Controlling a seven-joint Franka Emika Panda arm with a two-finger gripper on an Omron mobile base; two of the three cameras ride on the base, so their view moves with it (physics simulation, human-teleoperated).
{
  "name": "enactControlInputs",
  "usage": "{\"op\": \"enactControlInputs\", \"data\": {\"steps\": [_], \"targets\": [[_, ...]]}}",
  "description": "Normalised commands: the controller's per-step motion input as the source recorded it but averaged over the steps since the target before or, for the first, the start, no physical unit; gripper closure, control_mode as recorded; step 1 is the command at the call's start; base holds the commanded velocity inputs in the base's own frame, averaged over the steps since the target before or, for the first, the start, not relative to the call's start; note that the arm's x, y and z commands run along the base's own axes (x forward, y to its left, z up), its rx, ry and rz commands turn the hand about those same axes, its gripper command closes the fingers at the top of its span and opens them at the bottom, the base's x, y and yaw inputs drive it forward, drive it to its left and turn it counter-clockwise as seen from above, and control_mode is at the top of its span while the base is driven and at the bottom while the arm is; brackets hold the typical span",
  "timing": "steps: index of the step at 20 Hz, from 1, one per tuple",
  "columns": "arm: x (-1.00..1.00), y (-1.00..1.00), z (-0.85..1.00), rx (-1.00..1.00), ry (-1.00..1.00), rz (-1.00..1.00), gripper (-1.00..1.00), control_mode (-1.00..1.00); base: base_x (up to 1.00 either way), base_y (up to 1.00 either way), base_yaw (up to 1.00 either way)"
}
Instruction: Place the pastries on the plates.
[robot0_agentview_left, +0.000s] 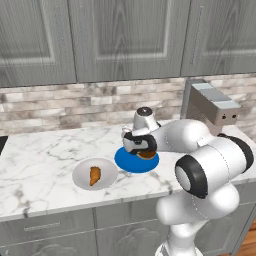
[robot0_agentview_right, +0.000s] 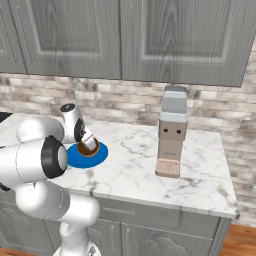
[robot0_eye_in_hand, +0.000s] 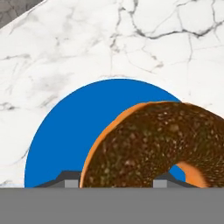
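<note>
- Grey-white plate (robot0_agentview_left: 82, 181): near the front edge of the marble counter (robot0_agentview_left: 40, 150), shallow-rimmed, carrying the orange-brown croissant (robot0_agentview_left: 94, 175); likely light and flaky, best gripped gently across its thick middle.
- Blue plate (robot0_agentview_left: 125, 161): flat, smooth, just beside the grey-white plate toward the counter's middle.
- Doughnut (robot0_eye_in_hand: 153, 144): dark speckled glaze, orange dough edge, ring-shaped; likely soft and light.
- Gripper (robot0_agentview_left: 141, 148): open around one side of the doughnut, not yet holding it, low over the blue plate.
</note>
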Motion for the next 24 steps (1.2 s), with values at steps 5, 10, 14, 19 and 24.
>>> {"op": "enactControlInputs", "data": {"steps": [5,10,14,19,24], "targets": [[0.00,0.09,-0.02,0.00,0.00,0.00,1.00,-1.00,0.00,0.00,0.00],[0.00,0.27,-0.27,0.00,-0.01,0.00,1.00,-1.00,0.00,0.00,0.00],[0.00,0.19,-0.25,0.00,0.00,0.00,1.00,-1.00,0.00,0.00,0.00],[0.00,0.07,-0.20,0.00,0.00,0.00,1.00,-1.00,0.00,0.00,0.00],[0.00,0.01,-0.12,0.00,0.00,0.00,-1.00,-1.00,0.00,0.00,0.00]]}}
